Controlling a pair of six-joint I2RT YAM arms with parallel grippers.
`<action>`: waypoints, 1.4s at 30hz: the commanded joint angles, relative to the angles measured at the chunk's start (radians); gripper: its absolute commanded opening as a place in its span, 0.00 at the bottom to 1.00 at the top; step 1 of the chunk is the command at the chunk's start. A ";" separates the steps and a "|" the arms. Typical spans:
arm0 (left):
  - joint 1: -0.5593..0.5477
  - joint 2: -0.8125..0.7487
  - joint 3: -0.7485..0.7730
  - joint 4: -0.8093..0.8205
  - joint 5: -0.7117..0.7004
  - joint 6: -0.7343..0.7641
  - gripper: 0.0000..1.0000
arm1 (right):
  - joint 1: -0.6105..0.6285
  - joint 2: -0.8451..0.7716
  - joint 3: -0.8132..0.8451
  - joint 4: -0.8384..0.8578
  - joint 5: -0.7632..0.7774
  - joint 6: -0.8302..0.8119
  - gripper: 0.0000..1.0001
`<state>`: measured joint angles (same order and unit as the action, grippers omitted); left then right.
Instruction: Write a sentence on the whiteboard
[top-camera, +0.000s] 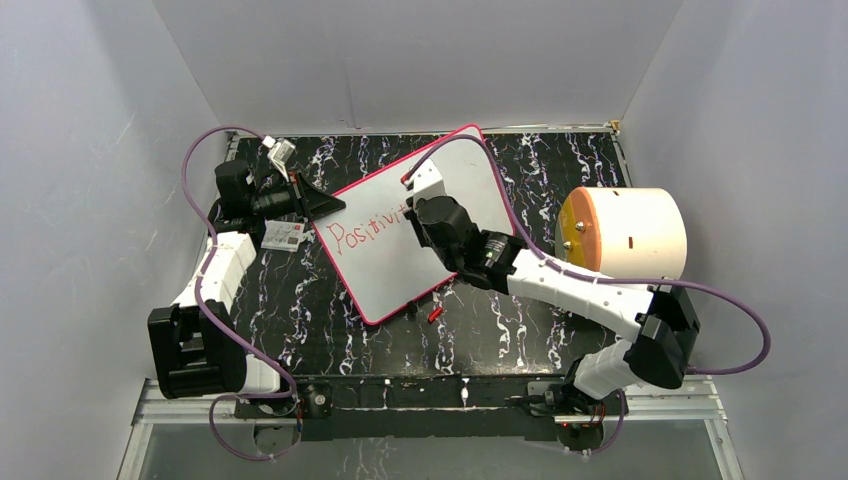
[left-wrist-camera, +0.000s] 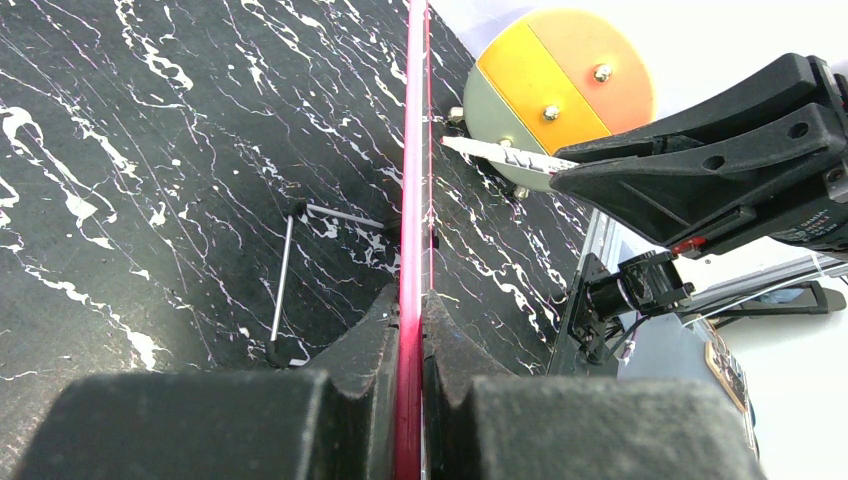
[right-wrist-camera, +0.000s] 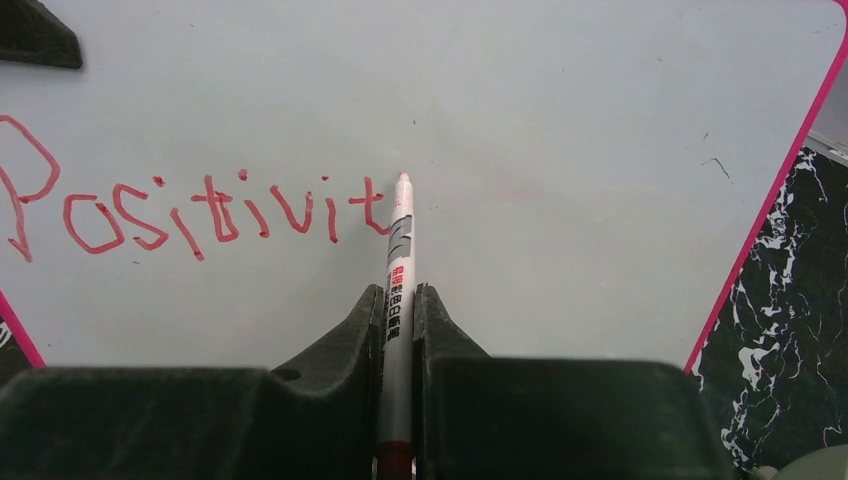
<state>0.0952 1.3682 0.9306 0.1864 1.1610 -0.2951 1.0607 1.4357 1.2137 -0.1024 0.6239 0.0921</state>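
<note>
1. Whiteboard (top-camera: 385, 275) lies tilted across the middle of the black marbled table (top-camera: 500, 330), a flat white panel with rounded corners and a thin pink-red frame.
2. We read the sentence (right-wrist-camera: 200, 210) so far as red script, "Positivit", slanting along the board.
3. Our left gripper (left-wrist-camera: 410, 300) is clamped tight on the board's pink-red edge at its left corner.
4. Our right gripper (right-wrist-camera: 400, 295) is closed around a slim white marker (right-wrist-camera: 399, 250). Its red tip points just right of the last "t", though we cannot tell whether it touches.
5. A small white printed card (top-camera: 284, 236) lies beside the left gripper, and a small red piece (top-camera: 434, 314) lies just off the board's near edge.
6. A white drum (top-camera: 640, 232) with an orange face lies to the right, well apart from the writing.
</note>
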 joint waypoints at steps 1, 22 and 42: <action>-0.002 0.031 -0.016 -0.058 -0.108 0.085 0.00 | -0.009 0.012 0.021 0.043 0.000 -0.009 0.00; -0.002 0.029 -0.017 -0.059 -0.109 0.086 0.00 | -0.018 0.019 0.016 -0.043 -0.004 0.026 0.00; -0.002 0.026 -0.018 -0.059 -0.116 0.086 0.00 | -0.022 0.009 0.010 -0.053 0.019 0.029 0.00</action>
<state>0.0952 1.3682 0.9306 0.1860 1.1584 -0.2951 1.0473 1.4620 1.2137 -0.1581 0.6254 0.1093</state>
